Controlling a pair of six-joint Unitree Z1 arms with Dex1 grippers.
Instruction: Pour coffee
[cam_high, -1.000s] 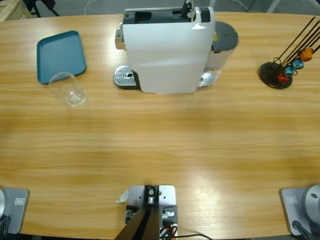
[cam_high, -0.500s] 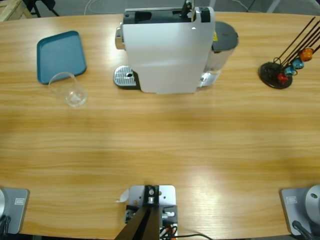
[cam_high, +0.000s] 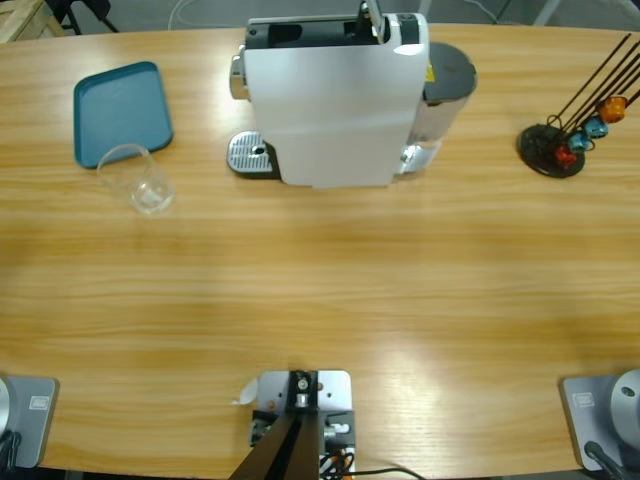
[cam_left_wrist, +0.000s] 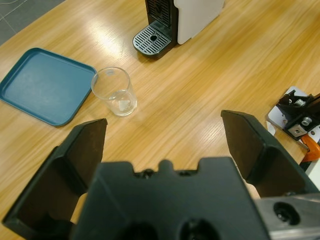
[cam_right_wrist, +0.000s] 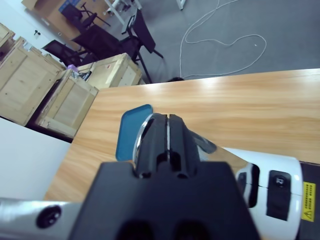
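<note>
The white coffee machine (cam_high: 330, 100) stands at the table's far middle, its drip grate (cam_high: 250, 153) on its left side. My right gripper (cam_high: 370, 17) is at the machine's top, jaws pressed together over the chrome lever (cam_right_wrist: 206, 145); the right wrist view looks down along it (cam_right_wrist: 168, 118) onto the machine (cam_right_wrist: 272, 175). An empty-looking clear glass (cam_high: 138, 180) stands left of the machine, beside the blue tray (cam_high: 122, 112). My left gripper (cam_left_wrist: 165, 122) hangs open above the table, apart from the glass (cam_left_wrist: 115, 91). No coffee shows in any view.
A black cup stand (cam_high: 552, 148) with orange, blue and red cups stands at the far right. A grey water tank (cam_high: 450, 72) sits on the machine's right side. Wooden crates and chairs show beyond the table in the right wrist view.
My right gripper at the machine's top has moved a good way and come down. The glass, tray and machine have not moved.
</note>
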